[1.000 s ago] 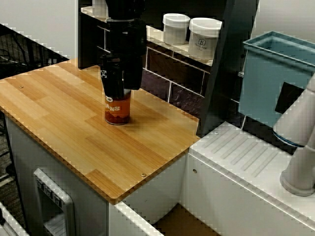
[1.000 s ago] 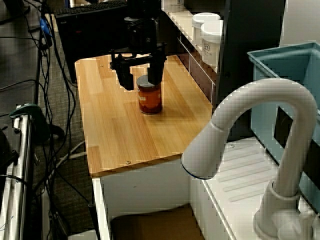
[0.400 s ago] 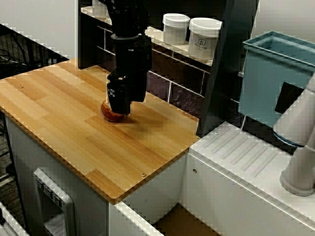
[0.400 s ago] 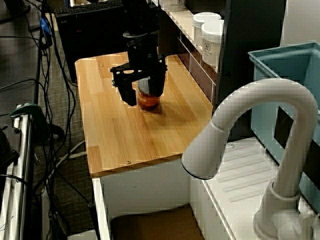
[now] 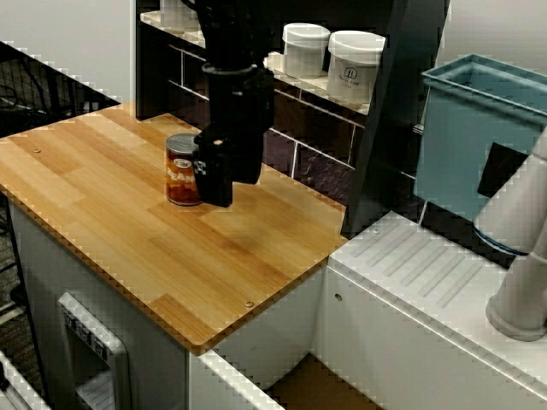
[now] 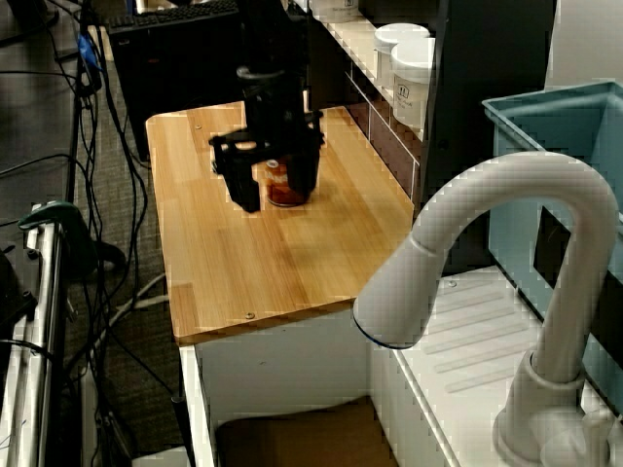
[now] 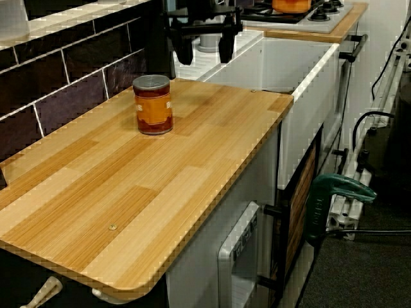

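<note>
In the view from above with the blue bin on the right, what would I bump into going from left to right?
Can on the wooden counter → left white jar → right white jar → blue bin.

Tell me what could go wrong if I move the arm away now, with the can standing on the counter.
The open gripper hangs close beside the upright can; a low sideways sweep could clip the can and tip it. A tipped can might roll off the wooden counter, which shows no raised edge.
</note>
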You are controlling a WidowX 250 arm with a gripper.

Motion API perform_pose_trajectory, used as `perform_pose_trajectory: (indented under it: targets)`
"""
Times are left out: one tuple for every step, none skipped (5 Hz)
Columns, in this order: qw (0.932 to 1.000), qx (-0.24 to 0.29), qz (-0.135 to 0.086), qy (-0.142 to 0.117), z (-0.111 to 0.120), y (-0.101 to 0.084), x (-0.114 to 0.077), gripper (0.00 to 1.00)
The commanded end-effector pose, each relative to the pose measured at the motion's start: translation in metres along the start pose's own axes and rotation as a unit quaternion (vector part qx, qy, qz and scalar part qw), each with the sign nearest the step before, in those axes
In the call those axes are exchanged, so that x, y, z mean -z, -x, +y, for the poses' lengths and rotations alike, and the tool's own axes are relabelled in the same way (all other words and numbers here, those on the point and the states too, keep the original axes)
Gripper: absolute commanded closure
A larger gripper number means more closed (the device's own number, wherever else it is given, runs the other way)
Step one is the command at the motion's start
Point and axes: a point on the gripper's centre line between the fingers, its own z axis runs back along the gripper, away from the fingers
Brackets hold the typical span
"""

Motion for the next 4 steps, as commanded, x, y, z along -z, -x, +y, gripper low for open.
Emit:
perform_pose_trajectory:
  targets:
    - [0.9989, 0.004, -0.005, -0.047, 0.005, 0.007, -0.011, 0.0]
    - [0.9936, -0.029, -0.022, -0.107, 0.015, 0.009, -0.009, 0.0]
    - [0.9914, -0.048, -0.01, -0.122, 0.019, 0.009, -0.003, 0.0]
    - [0.9897, -0.06, -0.002, -0.13, 0.031, 0.014, -0.003, 0.0]
